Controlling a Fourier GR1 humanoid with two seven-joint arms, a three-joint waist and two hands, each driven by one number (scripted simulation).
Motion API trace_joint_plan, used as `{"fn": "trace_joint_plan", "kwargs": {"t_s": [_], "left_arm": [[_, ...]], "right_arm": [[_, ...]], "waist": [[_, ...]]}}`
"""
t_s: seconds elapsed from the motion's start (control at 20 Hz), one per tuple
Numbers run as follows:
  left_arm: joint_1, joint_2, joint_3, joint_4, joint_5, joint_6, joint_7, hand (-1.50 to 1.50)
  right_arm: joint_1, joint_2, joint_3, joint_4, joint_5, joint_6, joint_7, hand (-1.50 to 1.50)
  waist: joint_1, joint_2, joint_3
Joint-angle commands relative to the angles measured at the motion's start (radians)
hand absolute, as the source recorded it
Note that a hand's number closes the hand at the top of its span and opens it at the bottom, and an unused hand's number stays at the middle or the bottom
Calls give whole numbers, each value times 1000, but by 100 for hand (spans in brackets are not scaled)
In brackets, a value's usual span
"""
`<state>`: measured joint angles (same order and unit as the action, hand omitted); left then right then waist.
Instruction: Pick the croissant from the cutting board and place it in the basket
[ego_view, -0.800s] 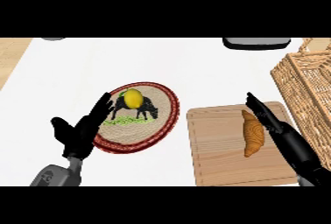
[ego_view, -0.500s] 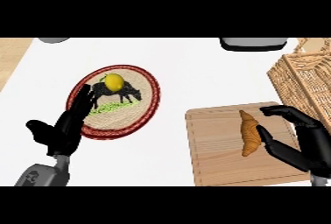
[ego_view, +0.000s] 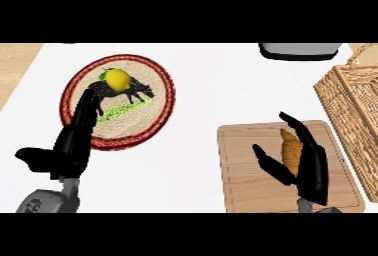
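A golden croissant (ego_view: 289, 148) lies lengthwise on the right half of a wooden cutting board (ego_view: 246, 187). My right hand (ego_view: 313, 170) hovers over the croissant's near end, open. Its straight fingers (ego_view: 301, 131) run along the croissant's right side and its thumb (ego_view: 267, 161) stands apart on the left side. The lower part of the croissant is hidden behind the hand. A wicker basket (ego_view: 354, 112) stands just right of the board. At the lower left my left hand (ego_view: 72, 147) rests open with its fingers up, overlapping the plate's near edge.
A round woven plate (ego_view: 167, 87) with a red rim and an animal picture sits at the left, with a yellow lemon (ego_view: 117, 78) on its far part. A grey object (ego_view: 299, 50) shows at the top edge. Bare white counter lies between plate and board.
My right hand has moved left from the croissant's right side until thumb and fingers straddle it. The left hand has kept its open pose. The view has shifted slightly.
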<state>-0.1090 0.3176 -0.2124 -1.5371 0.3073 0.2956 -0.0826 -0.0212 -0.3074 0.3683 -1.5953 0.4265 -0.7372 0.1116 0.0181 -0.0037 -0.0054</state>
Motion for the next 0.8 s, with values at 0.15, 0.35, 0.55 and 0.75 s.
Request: {"fn": "trace_joint_plan", "kwargs": {"t_s": [0.15, 0.35, 0.55, 0.75], "left_arm": [[36, -12, 1, -12, -17, 36, -6, 0], [28, 5, 21, -34, -18, 47, 3, 0], [21, 5, 10, -32, -30, 50, 11, 0], [39, -4, -9, -57, -30, 48, 22, 0]], "right_arm": [[31, -16, -116, 107, 363, -132, 332, -150], [67, -75, -154, 120, 485, 30, 515, -150], [37, -101, -118, 69, 542, 272, 696, -150], [-22, -75, -55, -57, 557, 514, 887, -150]], "waist": [[-43, -7, -13], [-52, -11, -17], [-35, -7, -18], [-11, -16, -13]]}}
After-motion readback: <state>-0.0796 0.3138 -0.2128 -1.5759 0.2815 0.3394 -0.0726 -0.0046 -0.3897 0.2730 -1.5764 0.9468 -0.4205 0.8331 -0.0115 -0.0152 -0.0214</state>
